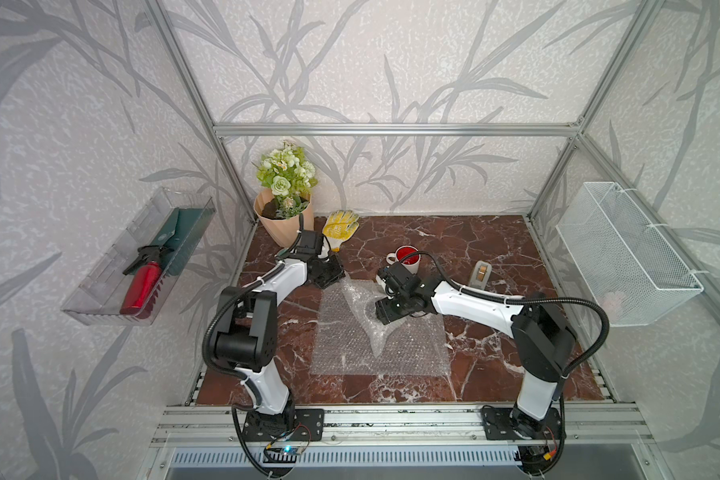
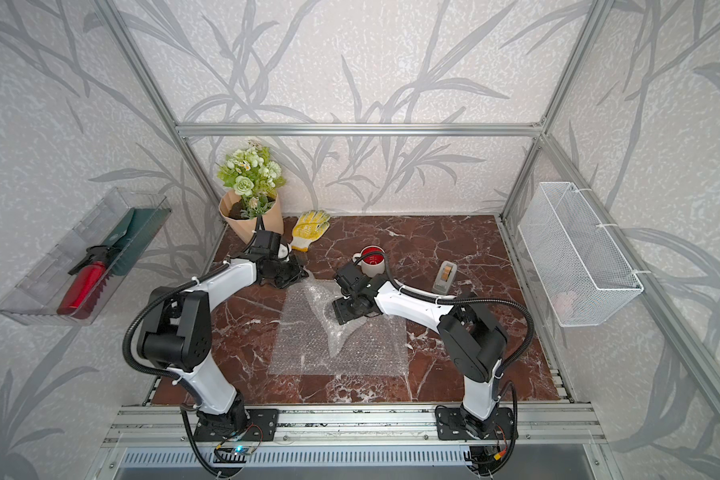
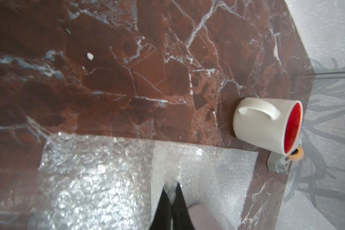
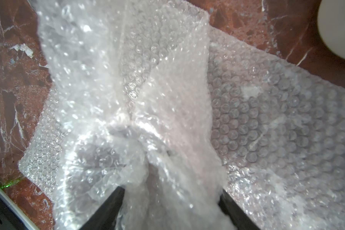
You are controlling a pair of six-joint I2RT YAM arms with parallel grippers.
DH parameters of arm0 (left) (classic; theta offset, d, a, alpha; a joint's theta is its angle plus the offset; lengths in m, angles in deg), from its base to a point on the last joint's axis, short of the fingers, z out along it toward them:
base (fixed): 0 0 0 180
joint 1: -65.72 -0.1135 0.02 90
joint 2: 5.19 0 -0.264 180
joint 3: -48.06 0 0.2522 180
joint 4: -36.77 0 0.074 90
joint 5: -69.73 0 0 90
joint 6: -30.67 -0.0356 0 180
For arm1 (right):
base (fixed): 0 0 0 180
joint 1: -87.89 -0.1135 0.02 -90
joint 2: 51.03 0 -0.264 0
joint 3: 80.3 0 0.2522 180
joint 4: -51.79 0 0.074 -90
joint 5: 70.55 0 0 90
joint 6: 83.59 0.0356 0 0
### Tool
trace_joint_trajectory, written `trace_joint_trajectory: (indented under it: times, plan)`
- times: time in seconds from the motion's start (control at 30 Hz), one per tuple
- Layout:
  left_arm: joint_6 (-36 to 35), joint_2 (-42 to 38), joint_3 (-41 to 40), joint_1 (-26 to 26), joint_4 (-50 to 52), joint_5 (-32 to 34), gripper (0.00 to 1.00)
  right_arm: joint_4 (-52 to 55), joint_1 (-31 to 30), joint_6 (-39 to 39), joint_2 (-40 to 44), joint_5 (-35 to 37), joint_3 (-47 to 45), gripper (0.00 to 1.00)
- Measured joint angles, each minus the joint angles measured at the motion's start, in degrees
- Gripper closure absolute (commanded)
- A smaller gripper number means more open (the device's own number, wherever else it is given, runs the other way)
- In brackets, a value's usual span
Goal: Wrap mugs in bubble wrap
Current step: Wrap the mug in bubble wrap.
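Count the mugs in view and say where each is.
1 in plain sight: the white mug with the red inside stands upright on the marble table, just past the bubble wrap. A second may be hidden in the wrap bunched at the right gripper.

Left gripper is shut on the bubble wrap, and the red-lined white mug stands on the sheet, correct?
No: the mug stands on the bare table, off the bubble wrap, as the left wrist view shows. The left gripper is indeed shut on the wrap.

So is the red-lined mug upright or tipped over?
Upright: in a top view the mug stands on its base, red opening facing up.
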Motion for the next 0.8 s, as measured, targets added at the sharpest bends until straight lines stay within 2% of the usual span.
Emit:
trace_joint_trajectory:
  times: [0.33, 0.47, 0.6, 0.8]
  plan:
    - [6.5, -18.8, -20.6, 2.0, -17.0, -8.7, 1.0, 0.3, 0.4, -0.2, -0.9, -1.3, 0.7, 0.34]
    - [8.3, -25.0, -24.6, 4.2, -20.0, -10.8, 1.0, 0.3, 0.5, -0.2, -1.2, -1.7, 0.7, 0.35]
    - [8.9, -28.3, -26.5, 7.0, -21.7, -12.3, 1.0, 0.3, 0.5, 0.0, -1.7, -2.4, 0.7, 0.35]
    - [10.2, -28.5, -30.3, 10.9, -25.4, -12.7, 1.0, 0.1, 0.5, 0.7, -2.0, -2.9, 0.7, 0.35]
